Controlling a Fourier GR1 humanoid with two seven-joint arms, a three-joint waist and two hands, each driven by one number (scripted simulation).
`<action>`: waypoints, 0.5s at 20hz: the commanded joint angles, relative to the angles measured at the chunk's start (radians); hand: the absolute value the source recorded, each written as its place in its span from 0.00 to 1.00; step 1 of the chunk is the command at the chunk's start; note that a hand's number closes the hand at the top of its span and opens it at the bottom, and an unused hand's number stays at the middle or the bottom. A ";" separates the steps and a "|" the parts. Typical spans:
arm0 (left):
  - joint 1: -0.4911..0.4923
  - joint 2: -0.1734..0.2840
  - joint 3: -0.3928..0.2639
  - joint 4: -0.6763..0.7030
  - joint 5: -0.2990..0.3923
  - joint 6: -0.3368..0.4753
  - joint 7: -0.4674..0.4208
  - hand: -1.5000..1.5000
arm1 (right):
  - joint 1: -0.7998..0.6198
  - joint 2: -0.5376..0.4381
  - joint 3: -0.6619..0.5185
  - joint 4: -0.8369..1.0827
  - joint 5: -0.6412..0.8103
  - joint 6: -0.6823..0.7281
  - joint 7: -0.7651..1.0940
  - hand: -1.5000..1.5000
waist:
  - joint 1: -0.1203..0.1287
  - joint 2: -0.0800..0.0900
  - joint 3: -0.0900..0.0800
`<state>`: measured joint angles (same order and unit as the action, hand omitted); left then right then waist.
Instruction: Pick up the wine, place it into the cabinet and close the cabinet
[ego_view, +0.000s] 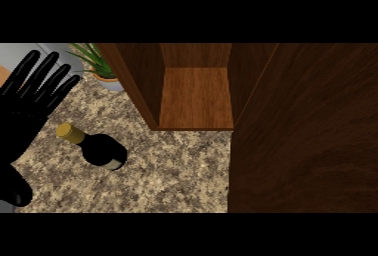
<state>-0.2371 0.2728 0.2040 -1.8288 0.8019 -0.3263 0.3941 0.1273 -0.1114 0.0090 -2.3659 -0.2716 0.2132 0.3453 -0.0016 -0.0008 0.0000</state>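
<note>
dark glass wine bottle with a gold-capped neck (96, 146) standing upright on the speckled granite counter (170, 175), taken here as the landmark. to the bottle's upper right, well apart from it, an open brown wooden cabinet (196, 95) with a bare shelf inside; its dark wooden door (303, 130) is swung wide and fills the space to the bottle's right. just left of the bottle, the black left hand (26, 107) with fingers straight and spread, pointing up, holding nothing and not touching the bottle. above the bottle, beside the cabinet's left wall, a green spiky plant in a pale pot (100, 67).
</note>
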 joint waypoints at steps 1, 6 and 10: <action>0.030 -0.024 -0.006 0.054 -0.059 -0.047 -0.057 0.00 | -0.030 -0.018 -0.063 0.028 -0.056 0.022 0.010 0.00 | -0.001 0.001 0.000; -0.017 0.049 0.057 0.044 0.004 0.016 0.045 0.00 | -0.029 0.004 -0.034 0.003 -0.009 0.008 0.024 0.00 | 0.000 0.000 0.000; -0.049 0.073 0.101 0.144 -0.016 -0.037 -0.012 0.00 | -0.059 -0.024 -0.063 -0.098 -0.071 -0.028 0.136 0.00 | -0.003 0.001 0.000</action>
<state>-0.2306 0.3022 0.2515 -1.7588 0.7623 -0.3522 0.3798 0.0887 -0.1244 -0.0341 -2.3782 -0.2965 0.2172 0.3981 -0.0029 -0.0006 -0.0001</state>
